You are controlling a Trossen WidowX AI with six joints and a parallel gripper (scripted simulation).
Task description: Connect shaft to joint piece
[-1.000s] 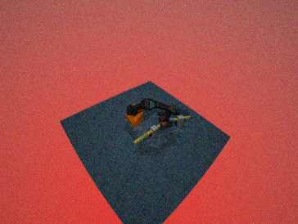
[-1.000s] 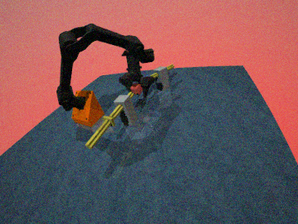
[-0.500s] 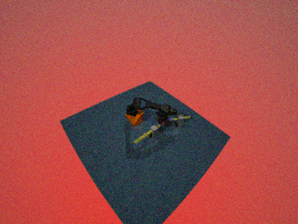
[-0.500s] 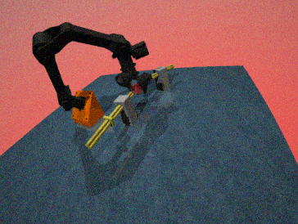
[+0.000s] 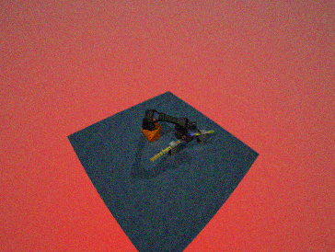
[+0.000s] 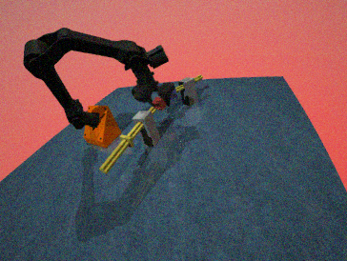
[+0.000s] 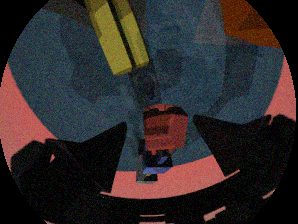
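Note:
The red joint piece [image 6: 158, 103] [image 7: 166, 135] shows between and beyond the fingertips in the wrist view, its dark opening side toward the second shaft; exact alignment is hard to tell. My gripper [image 7: 160, 121] is wide open around or just above it, holding nothing. The yellow second shaft [image 5: 159, 154] [image 6: 113, 160] [image 7: 113, 42] lies through its grey block [image 5: 174, 144] [image 6: 143, 115], its end apart from the joint piece in the wrist view. The fixed yellow shaft [image 5: 211, 131] [image 6: 199, 77] runs through the far grey block [image 6: 190, 90]. A blue part [image 7: 156, 170] sits behind the joint piece; the gripper partly hides the hinges.
The orange arm base [image 5: 152, 132] [image 6: 100, 130] [image 7: 252, 22] stands beside the second shaft. A short yellow crosspiece [image 6: 127, 139] sticks out from that shaft on the near side of its block. The blue-grey table top [image 5: 152, 202] [image 6: 229, 190] carries the arm's shadow.

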